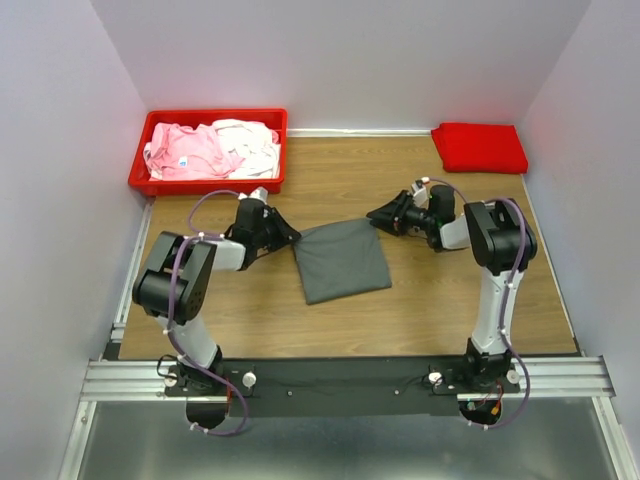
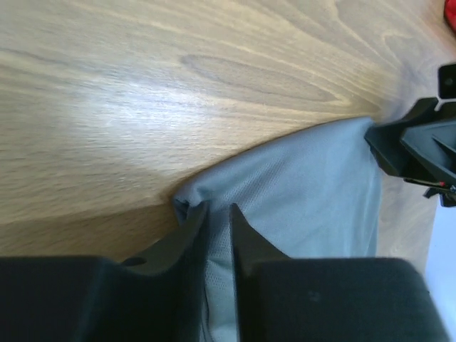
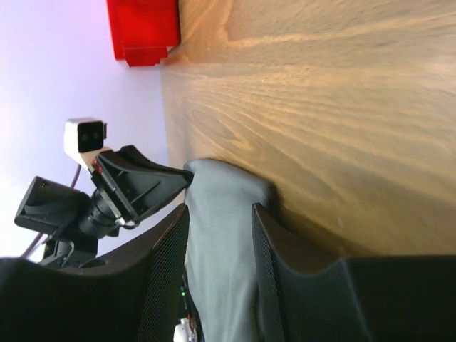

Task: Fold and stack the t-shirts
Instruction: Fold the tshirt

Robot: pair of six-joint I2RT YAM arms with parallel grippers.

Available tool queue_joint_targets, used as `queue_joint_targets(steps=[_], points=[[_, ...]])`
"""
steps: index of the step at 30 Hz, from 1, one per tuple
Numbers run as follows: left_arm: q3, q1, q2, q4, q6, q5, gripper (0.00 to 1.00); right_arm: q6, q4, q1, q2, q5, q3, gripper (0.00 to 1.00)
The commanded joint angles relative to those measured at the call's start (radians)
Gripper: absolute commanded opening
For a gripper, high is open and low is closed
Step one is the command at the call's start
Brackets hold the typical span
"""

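Cloth of this kind is light, limp and thin. The dark grey shirt (image 1: 342, 262) lies as a flat, roughly square packet in the middle of the wooden surface (image 1: 440, 300), between the two arms. It will probably sag and fall open wherever it is not supported. It weighs next to nothing and cannot break, and its fine knit should give the pads enough friction to hold. The real risk is layers sliding over each other, so that a pinch catches only the top ply. The best places to hold it are therefore the two far corners, with every layer taken together, and that is where the arms are. The left claw (image 2: 218, 208) sits at the far left corner with its jaws drawn close, and a thin fold of grey fabric lies loose in the narrow gap between them. The right claw (image 3: 219, 210) is at the far right corner. Its jaws stand wider, and the cloth lies loose between them, as both claws are opening. Because both claws are letting go, the edge between them may settle unevenly, and moving both arms clear of it together would suit the fabric. The folded red shirt (image 1: 480, 147) rests at the far right corner of the surface, a likely base for the stack. The pink shirt (image 1: 190, 150) and the white shirt (image 1: 250, 140) lie crumpled in the red bin (image 1: 210, 185) at the far left.
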Motion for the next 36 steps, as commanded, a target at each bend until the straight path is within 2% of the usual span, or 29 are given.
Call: queue_joint_targets(steps=[1, 3, 4, 6, 8, 10, 11, 13, 16, 19, 21, 26, 36], points=[[-0.006, 0.009, -0.151, -0.081, 0.064, -0.001, 0.43, -0.112, -0.128, -0.039, -0.172, 0.044, -0.047, 0.5], [0.024, -0.006, -0.212, -0.14, 0.113, -0.017, 0.53, -0.208, -0.284, -0.036, -0.257, 0.084, -0.043, 0.54], [0.041, -0.046, -0.268, -0.218, 0.175, -0.058, 0.59, -0.319, -0.469, -0.036, -0.346, 0.153, -0.031, 0.56], [0.102, -0.106, -0.316, -0.305, 0.242, -0.169, 0.64, -0.418, -0.631, -0.037, -0.428, 0.304, -0.029, 0.59], [0.142, -0.233, -0.361, -0.411, 0.33, -0.243, 0.71, -0.496, -0.815, -0.043, -0.549, 0.403, -0.043, 0.68], [0.197, -0.325, -0.366, -0.474, 0.374, -0.338, 0.72, -0.549, -0.982, -0.05, -0.621, 0.544, -0.05, 0.73], [0.217, -0.409, -0.356, -0.529, 0.395, -0.368, 0.72, -0.56, -1.032, -0.054, -0.649, 0.59, -0.053, 0.75], [0.279, -0.485, -0.314, -0.577, 0.406, -0.444, 0.71, -0.569, -1.135, -0.06, -0.739, 0.709, -0.079, 0.84], [0.375, -0.658, -0.214, -0.661, 0.426, -0.521, 0.63, -0.552, -1.207, -0.068, -0.842, 0.797, -0.136, 0.95], [0.5, -0.739, -0.078, -0.734, 0.45, -0.587, 0.55, -0.541, -1.249, -0.074, -0.9, 0.83, -0.19, 0.99], [0.587, -0.801, -0.008, -0.755, 0.463, -0.626, 0.55, -0.54, -1.258, -0.077, -0.92, 0.86, -0.219, 0.99], [0.688, -0.841, 0.163, -0.774, 0.483, -0.636, 0.51, -0.541, -1.282, -0.094, -0.991, 0.873, -0.288, 0.99], [0.745, -0.859, 0.302, -0.769, 0.512, -0.61, 0.5, -0.538, -1.292, -0.1, -1.01, 0.856, -0.303, 1.0]])
